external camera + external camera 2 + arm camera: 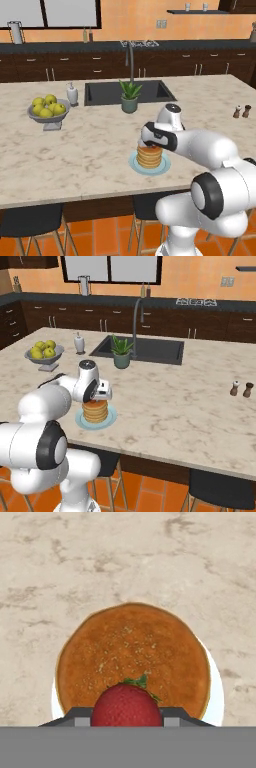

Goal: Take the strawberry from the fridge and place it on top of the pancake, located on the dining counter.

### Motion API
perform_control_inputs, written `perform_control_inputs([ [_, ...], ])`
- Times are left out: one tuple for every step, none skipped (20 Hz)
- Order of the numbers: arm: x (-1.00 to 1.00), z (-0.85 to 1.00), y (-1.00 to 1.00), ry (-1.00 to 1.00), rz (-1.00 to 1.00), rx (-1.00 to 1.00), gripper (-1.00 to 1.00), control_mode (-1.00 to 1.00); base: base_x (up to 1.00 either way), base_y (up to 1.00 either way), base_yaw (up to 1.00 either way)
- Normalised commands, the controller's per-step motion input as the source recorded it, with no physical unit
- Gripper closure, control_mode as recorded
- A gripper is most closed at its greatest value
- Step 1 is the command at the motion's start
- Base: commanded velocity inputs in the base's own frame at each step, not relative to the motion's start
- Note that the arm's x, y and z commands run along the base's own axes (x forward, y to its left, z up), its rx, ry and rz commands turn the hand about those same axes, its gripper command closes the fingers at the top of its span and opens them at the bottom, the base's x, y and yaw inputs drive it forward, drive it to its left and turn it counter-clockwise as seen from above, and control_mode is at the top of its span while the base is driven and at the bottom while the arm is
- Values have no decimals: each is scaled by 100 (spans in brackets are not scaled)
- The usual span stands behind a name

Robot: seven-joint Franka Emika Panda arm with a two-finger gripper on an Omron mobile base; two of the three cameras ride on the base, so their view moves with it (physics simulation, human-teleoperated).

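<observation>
- The claw (127, 718) is clamping the strawberry (126, 706) between its two dark fingertips (75, 717), one pressing on each side of the berry (its green leaves are pointing away from the camera, toward the far edge of the stack).
- The pancake (132, 657) is lying directly beneath the claw in the hand view, its golden-brown top spreading out past the berry, with the light rim of the plate (216, 697) peeking out on both sides.
- In the left base view, the claw (149, 143) is hanging right over the pancake (149, 157), and a sliver of red is showing at its tip just above the top disc (whether the berry is touching the stack cannot be told).
- In the right base view, the claw (97, 398) is sitting just above the pancake (95, 412) on its blue plate (111, 417).
- The dining counter (90, 150) is stretching out all around the claw.
- Beyond the claw, a potted plant (130, 96) is standing at the near edge of the black sink (105, 93), with the grey tap (131, 60) rising behind it.
- Well off to the claw's left, a grey bowl of yellow-green fruit (48, 111) and a white soap dispenser (72, 94) are sitting on the slab.
- Well off to the claw's right, two small shakers (241, 389) are standing side by side.
</observation>
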Motion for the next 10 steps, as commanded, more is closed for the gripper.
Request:
perform_control_inputs([
  [9, -10, 1, 1, 0, 0, 100, -100, 0, 0, 0],
  [4, -13, 0, 1, 0, 0, 100, -100, 0, 0, 0],
  [0, -13, 0, 0, 0, 0, 100, -100, 0, 0, 0],
  [0, -14, 0, 0, 0, 0, 100, -100, 0, 0, 0],
  [0, -19, 0, 0, 0, 0, 100, -100, 0, 0, 0],
  [0, -21, 0, 0, 0, 0, -100, -100, 0, 0, 0],
  [-1, -19, 0, 0, 0, 0, -100, -100, 0, 0, 0],
  [0, -11, 0, 0, 0, 0, -100, -100, 0, 0, 0],
  [0, -11, 0, 0, 0, 0, -100, -100, 0, 0, 0],
  [0, -10, 0, 0, 0, 0, -100, -100, 0, 0, 0],
])
